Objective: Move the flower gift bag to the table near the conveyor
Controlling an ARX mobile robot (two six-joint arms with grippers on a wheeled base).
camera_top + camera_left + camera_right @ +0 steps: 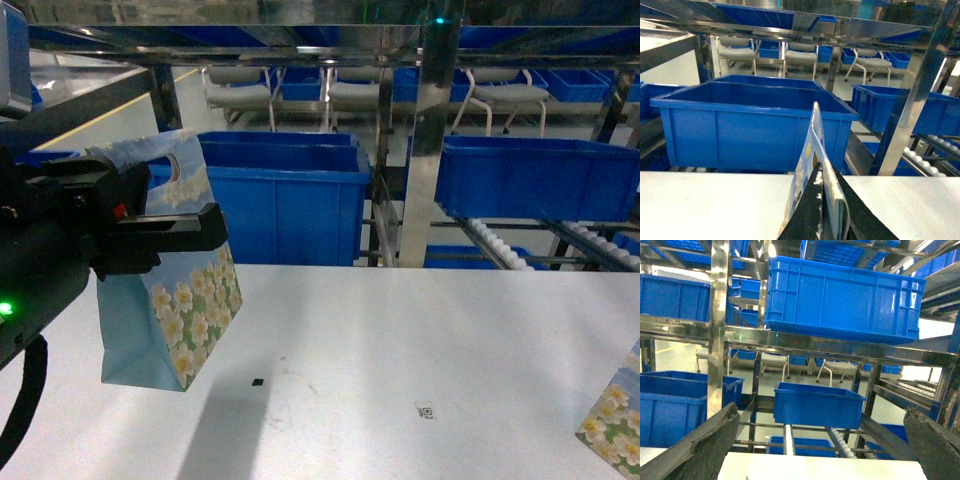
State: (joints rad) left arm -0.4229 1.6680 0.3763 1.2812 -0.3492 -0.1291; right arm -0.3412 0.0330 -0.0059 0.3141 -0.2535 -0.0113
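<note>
My left gripper [205, 228] is shut on the upper edge of the flower gift bag [190, 310], a light blue bag with white daisies. The bag hangs tilted over the left part of the white table [400, 340]; I cannot tell whether its bottom touches the top. In the left wrist view the bag's folded top [812, 150] is pinched in my left gripper [822, 205], between its black fingers [807, 215]. The steel-framed conveyor [500, 245] with white rollers stands just behind the table. My right gripper [822, 440] is open with nothing between its fingers [700, 445], facing the roller lanes [790, 437].
A second flowered bag [615, 420] stands at the table's right front edge. Large blue bins [285, 200] [540, 175] sit on the rack behind the table, and another bin [840, 297] rests on an upper shelf. Chairs [240, 90] stand further back.
</note>
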